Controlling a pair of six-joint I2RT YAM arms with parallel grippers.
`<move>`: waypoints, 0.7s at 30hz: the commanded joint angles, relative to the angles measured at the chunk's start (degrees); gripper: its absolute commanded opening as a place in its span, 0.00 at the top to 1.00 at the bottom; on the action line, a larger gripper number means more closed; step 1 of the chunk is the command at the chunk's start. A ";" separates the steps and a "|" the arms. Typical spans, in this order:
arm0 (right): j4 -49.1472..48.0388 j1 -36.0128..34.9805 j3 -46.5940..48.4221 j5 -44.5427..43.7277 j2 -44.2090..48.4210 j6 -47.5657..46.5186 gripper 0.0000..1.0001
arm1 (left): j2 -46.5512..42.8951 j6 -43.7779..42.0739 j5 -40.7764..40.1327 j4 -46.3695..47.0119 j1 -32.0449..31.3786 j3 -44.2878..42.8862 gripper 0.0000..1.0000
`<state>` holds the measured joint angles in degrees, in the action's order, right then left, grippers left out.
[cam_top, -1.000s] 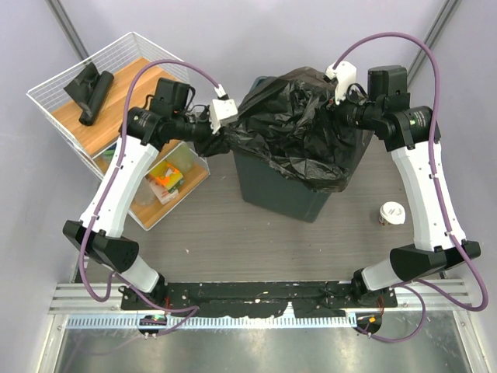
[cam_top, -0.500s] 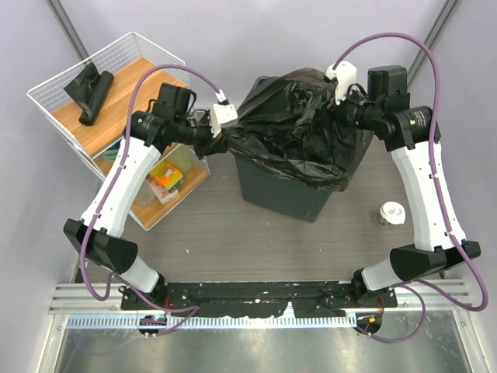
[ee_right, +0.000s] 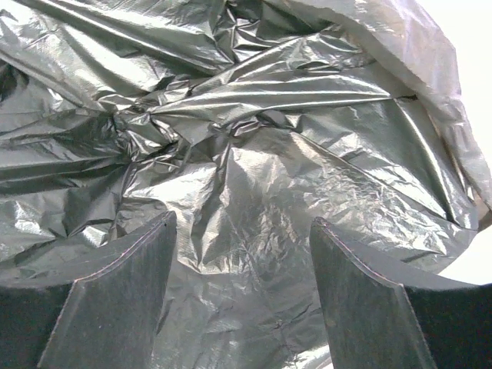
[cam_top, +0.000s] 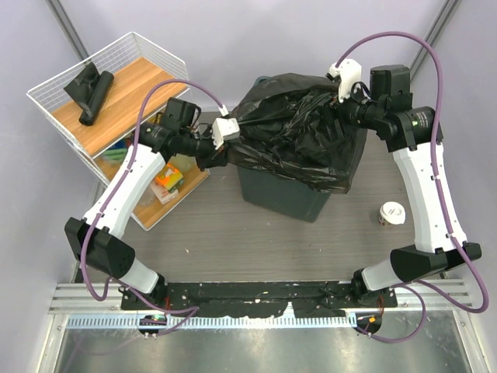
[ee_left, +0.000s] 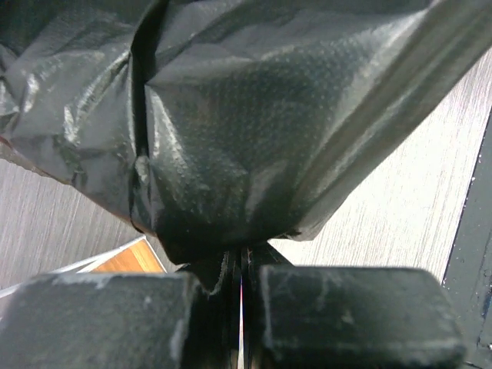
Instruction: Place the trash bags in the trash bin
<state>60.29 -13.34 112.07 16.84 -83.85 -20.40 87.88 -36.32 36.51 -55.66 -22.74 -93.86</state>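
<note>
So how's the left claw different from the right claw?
The left gripper is pinched shut on a fold of the crinkled glossy black plastic bag; the right gripper is open, holding nothing. The left is at the dark grey-green plastic bin's left side, the right at its far right corner. Both face the same bag.

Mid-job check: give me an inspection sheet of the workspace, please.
Surface: grey table, no spills seen.
Job's things: black bag draped over bin; spare bags on rack top shelf.
Clutter: cup right of bin; packets on lower shelf.
Grippers: left gripper shut on bag edge; right gripper open over bag.
Cables: purple cables arch over both arms, no snag seen.
Surroundings: pale walls behind and at the sides, metal frame at the front edge.
</note>
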 commanded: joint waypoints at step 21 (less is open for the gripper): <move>-5.89 0.86 16.34 -1.90 -9.83 -1.48 0.25 | -3.07 1.42 -2.15 -7.97 0.68 -22.84 0.00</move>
<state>57.67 -12.62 125.19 14.79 -92.51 -20.73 84.47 -34.98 31.70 -59.70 -22.50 -109.62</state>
